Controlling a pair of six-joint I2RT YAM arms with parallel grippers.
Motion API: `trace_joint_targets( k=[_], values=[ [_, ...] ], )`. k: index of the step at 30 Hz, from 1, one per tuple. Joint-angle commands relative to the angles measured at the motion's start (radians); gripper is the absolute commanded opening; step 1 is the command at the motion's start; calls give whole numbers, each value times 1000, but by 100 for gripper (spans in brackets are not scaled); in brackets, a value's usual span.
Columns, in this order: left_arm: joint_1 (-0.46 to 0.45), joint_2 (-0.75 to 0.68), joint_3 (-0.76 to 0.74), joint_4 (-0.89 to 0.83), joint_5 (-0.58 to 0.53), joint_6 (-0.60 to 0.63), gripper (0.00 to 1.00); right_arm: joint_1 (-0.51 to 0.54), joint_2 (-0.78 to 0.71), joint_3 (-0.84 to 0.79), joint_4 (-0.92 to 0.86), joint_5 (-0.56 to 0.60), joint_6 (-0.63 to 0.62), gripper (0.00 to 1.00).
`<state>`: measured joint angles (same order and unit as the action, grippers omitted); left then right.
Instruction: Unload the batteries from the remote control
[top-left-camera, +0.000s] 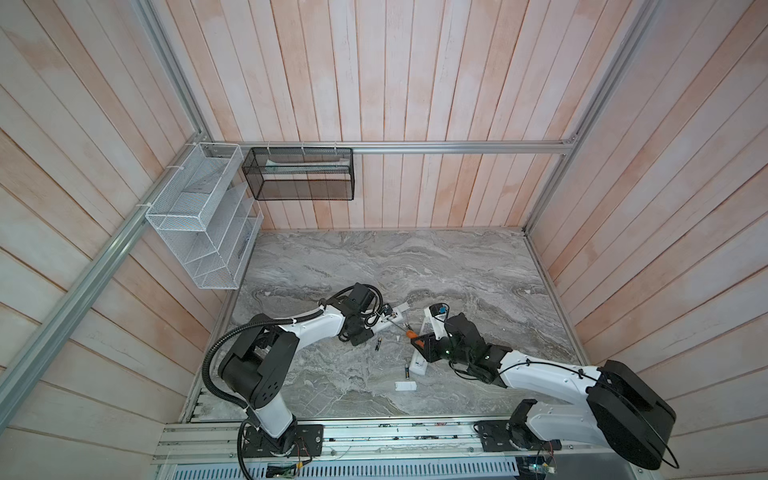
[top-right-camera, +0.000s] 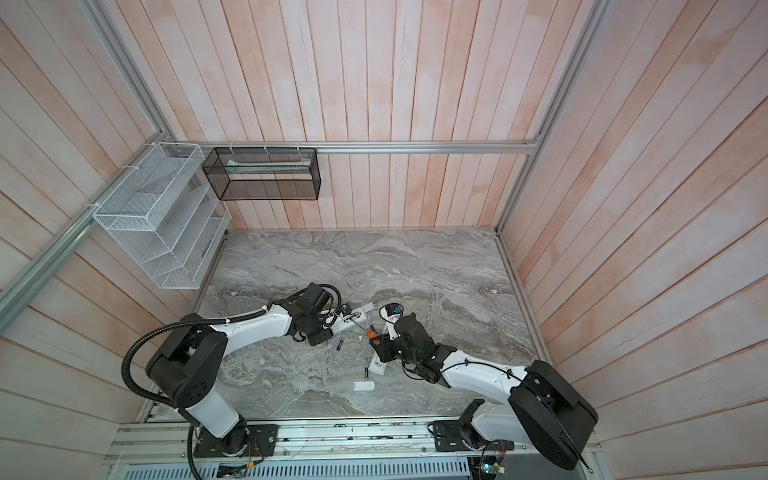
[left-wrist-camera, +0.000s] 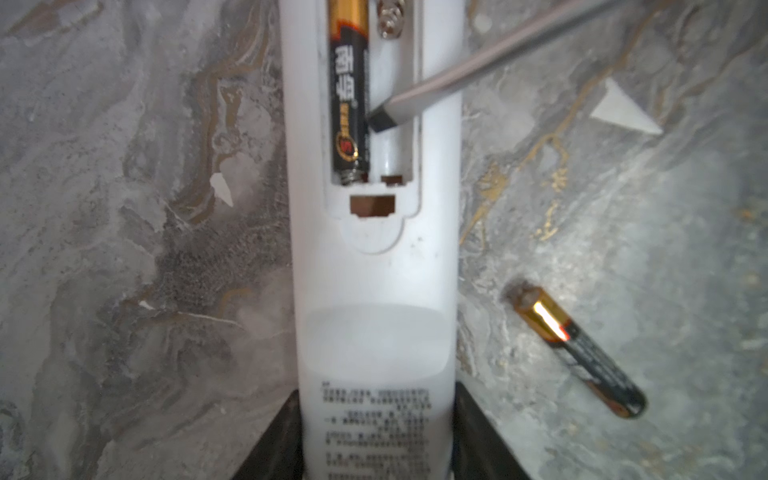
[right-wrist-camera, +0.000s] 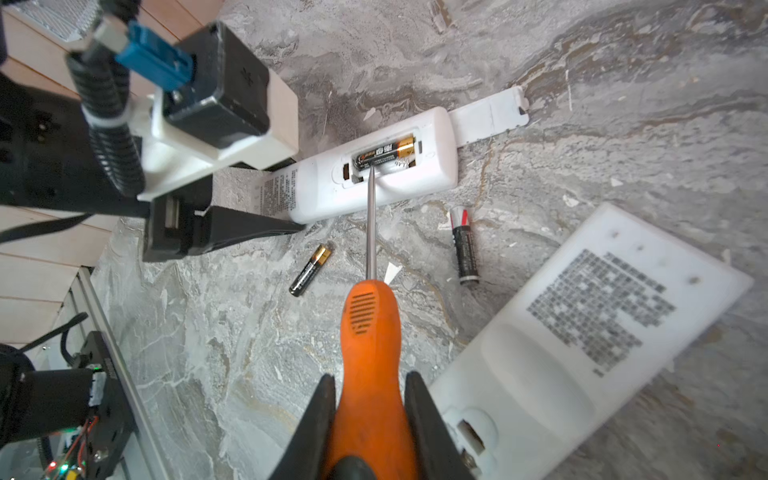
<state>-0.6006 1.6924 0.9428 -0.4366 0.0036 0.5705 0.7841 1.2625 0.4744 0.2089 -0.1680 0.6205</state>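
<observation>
left pincer (left-wrist-camera: 376, 399) was closed part-way across the printed end of the remote control (left-wrist-camera: 374, 270), pinning it to the surface (right-wrist-camera: 208, 353) with the open compartment facing up; right pincer (right-wrist-camera: 370, 395) was clamped tight on the orange handle of the screwdriver (right-wrist-camera: 370, 332); blade tip (left-wrist-camera: 384, 118) was set in the empty slot, touching the side of the seated battery (left-wrist-camera: 349, 95); that battery lay in the compartment with its spring end toward the left pincer; a loose battery (left-wrist-camera: 577, 353) lay on the surface just beside the remote control, and a second loose battery (right-wrist-camera: 464, 247) near it; one cell was judged left to remove here.

method noted: the tip is best worked under the flank of the seated battery and levered upward gently, not shoved sideways against the slot wall; a firm hold on the remote control is needed so the body does not swivel.

risk judged: blade skating over the round cell, or the cell springing out and rolling; the detached cover (right-wrist-camera: 490, 118) lay at the far end, clear of the work.
</observation>
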Motion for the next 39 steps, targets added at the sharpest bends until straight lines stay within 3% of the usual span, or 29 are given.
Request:
trace_joint_targets(
  k=[1, 8, 15, 26, 32, 39],
  values=[
    [-57, 2, -15, 4, 0, 61, 4, -31, 68, 90, -236, -13, 155, 0],
    [-144, -40, -54, 64, -124, 74, 4, -53, 169, 219, -294, -126, 351, 0],
    [-148, -27, -43, 34, -64, 68, 4, -31, 164, 139, -17, -90, 500, 0],
    [-86, 18, 24, -54, 164, 26, 4, 67, 87, -199, 297, 161, 406, 0],
    [-45, 33, 48, -98, 244, 14, 4, 78, 81, -234, 340, 194, 386, 0],
    [-44, 70, 59, -111, 233, 11, 4, 81, 13, -227, 289, 257, 361, 0]
  ],
)
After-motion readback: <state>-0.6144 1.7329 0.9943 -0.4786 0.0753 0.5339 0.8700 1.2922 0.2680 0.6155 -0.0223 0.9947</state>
